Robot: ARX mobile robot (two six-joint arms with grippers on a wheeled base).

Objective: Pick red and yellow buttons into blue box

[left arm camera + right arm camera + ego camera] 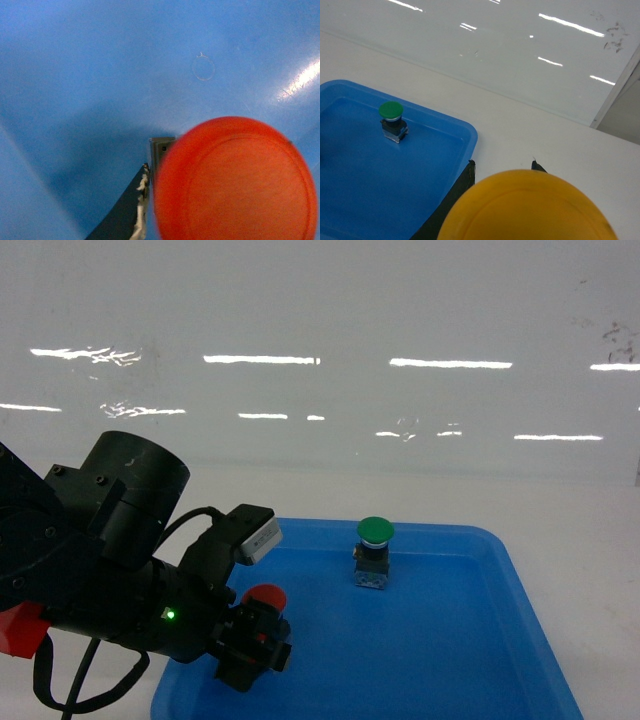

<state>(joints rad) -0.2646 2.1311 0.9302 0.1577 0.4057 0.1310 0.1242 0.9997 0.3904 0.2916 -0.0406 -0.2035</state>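
The red button [265,598] is between the fingers of my left gripper [258,632], which is closing on it low over the left part of a shallow blue tray [500,580]. In the left wrist view its red cap [235,180] fills the lower right, and one dark finger [125,217] is beside the button's body. My right gripper [504,167] is shut on the yellow button [527,210], and both fingertips show behind the cap, over the white table just right of the tray's corner. The right gripper is outside the head view. The blue box is out of view.
A green-capped button [374,540] stands upright in the tray's back middle, also the green-capped button [391,117] in the right wrist view. The white table [545,130] runs right of the tray rim [470,135]. A glossy white wall [320,340] stands behind.
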